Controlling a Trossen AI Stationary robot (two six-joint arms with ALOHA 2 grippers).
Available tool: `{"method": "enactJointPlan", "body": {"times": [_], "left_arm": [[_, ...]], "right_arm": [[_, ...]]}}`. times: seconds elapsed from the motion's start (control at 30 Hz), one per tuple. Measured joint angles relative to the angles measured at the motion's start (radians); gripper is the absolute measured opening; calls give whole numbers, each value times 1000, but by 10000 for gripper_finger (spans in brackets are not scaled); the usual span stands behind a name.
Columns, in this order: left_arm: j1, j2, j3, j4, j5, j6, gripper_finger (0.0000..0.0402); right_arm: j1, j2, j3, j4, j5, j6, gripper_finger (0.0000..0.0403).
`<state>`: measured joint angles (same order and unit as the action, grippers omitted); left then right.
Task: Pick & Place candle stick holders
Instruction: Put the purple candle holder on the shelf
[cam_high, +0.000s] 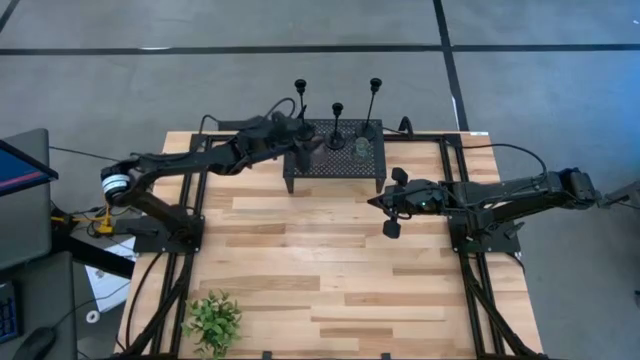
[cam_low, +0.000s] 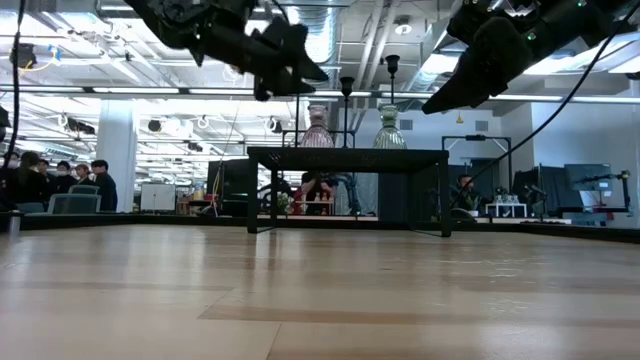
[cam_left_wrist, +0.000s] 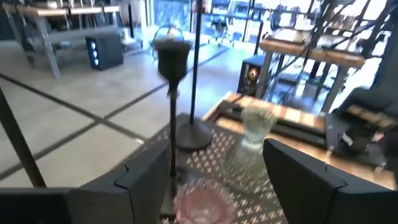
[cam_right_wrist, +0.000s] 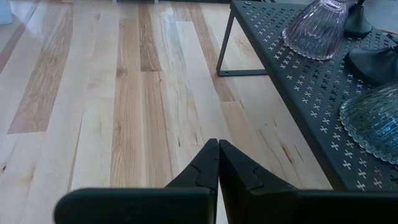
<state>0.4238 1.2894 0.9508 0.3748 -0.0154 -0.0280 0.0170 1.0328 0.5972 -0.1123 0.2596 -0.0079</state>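
Wood counter (cam_high: 330, 270) scene: left pincer (cam_high: 303, 142), spread wide, sits nearest the upright candle stick holders (cam_high: 337, 125) at its 3 o'clock, while right pincer (cam_high: 378, 201) waits pressed together.

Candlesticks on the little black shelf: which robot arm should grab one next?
Probably the left. Its gripper hangs open over the black shelf, with the middle candlestick just ahead of its fingers. The right gripper is shut, over bare table beside the shelf.

Robotics lab in open-plan industrial hall: exposed ceiling ducts (cam_low: 350, 40), strip lighting, concrete floor (cam_high: 200, 80), workbenches (cam_left_wrist: 68, 18), seated people (cam_low: 60, 180), wooden table (cam_high: 300, 270) on metal frame.
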Motion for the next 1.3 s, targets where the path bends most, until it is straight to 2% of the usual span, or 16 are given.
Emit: {"method": "enactJointPlan", "body": {"times": [0.17, 0.33, 0.47, 0.6, 0.67, 0.77, 1.0, 1.3], "left_arm": [[-32, -68, 0, 2, 0, -3, 243], [-93, -48, 0, 2, -3, -6, 186], [-158, 20, 0, 10, -131, 2, 112], [-216, 78, 0, 88, -274, 64, 38], [-242, 93, 0, 135, -309, 85, 11], [-264, 93, 0, 147, -270, 113, 9], [-269, 88, 0, 146, -42, 127, 10], [-263, 88, 0, 181, -14, 128, 14]], "right_arm": [[0, 0, 0, 0, 0, -1, 1], [0, 0, 0, 0, 0, -2, 1], [0, 0, 0, 0, 2, -2, 1], [0, 0, 0, 0, 3, -2, 1], [0, 0, 0, 0, 3, -2, 1], [0, 0, 0, 0, 2, -2, 1], [0, 0, 0, 0, 0, -26, 1], [0, 0, 0, 0, 0, -26, 1]]}}
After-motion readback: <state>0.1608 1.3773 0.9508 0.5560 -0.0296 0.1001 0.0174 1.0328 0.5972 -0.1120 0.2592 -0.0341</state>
